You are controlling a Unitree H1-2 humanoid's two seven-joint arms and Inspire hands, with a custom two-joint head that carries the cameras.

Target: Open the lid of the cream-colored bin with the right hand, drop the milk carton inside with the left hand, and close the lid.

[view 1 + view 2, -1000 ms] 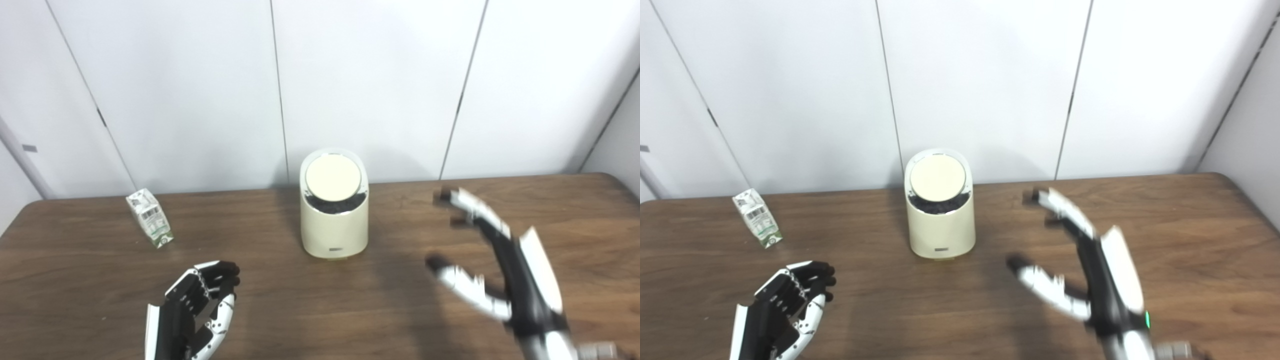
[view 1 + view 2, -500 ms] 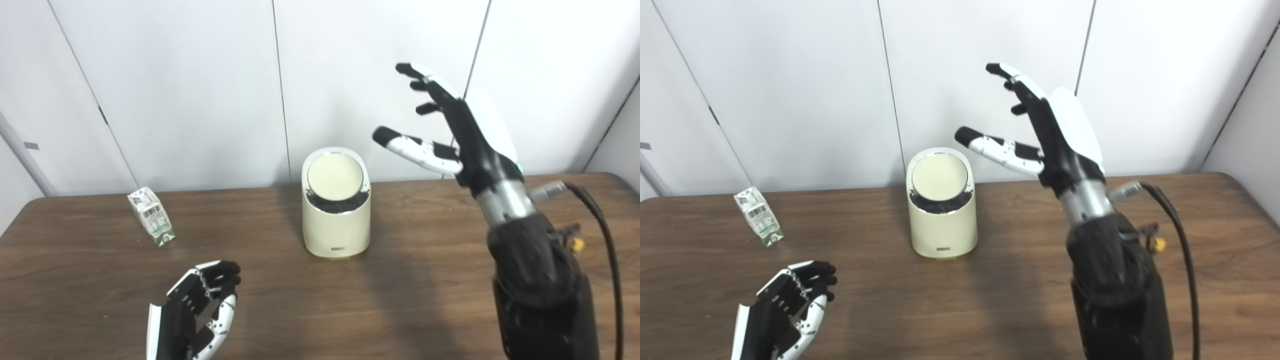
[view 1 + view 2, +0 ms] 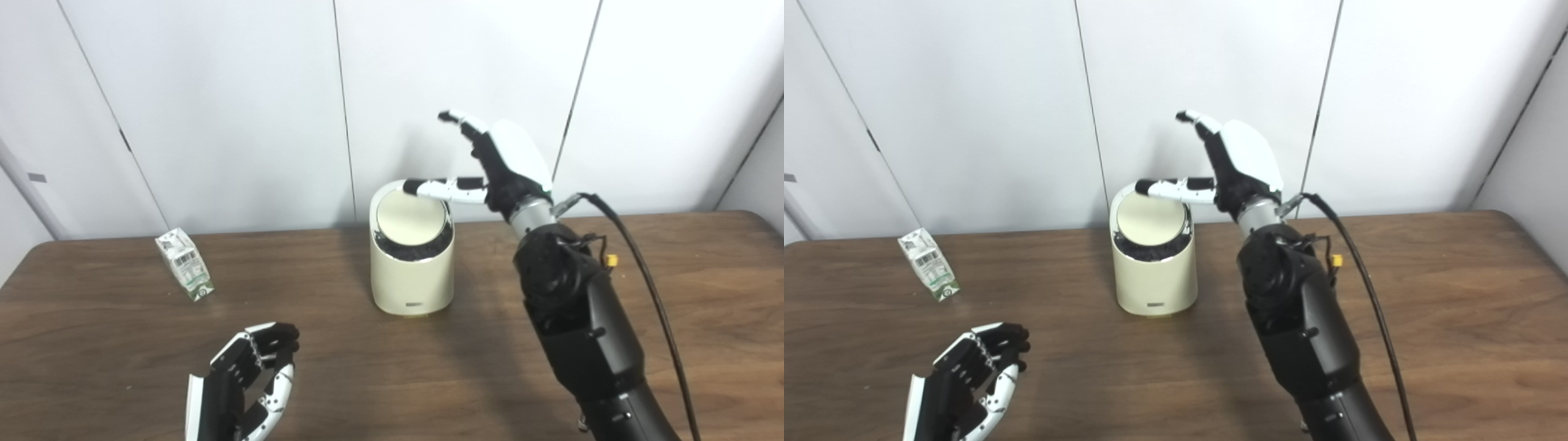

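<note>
1. A small milk carton (image 3: 184, 264) stands tilted at the far left of the wooden table (image 3: 674, 294), well apart from both hands
2. The left hand (image 3: 245, 386) hovers low at the near edge, fingers loosely curled, holding nothing
3. The cream-colored bin (image 3: 411, 257) stands mid-table near the wall (its round lid (image 3: 410, 219) tilted toward the camera)
4. The right hand (image 3: 490, 165) is raised beside the bin, fingers spread upward, thumb hovering above the lid's upper rim
</note>
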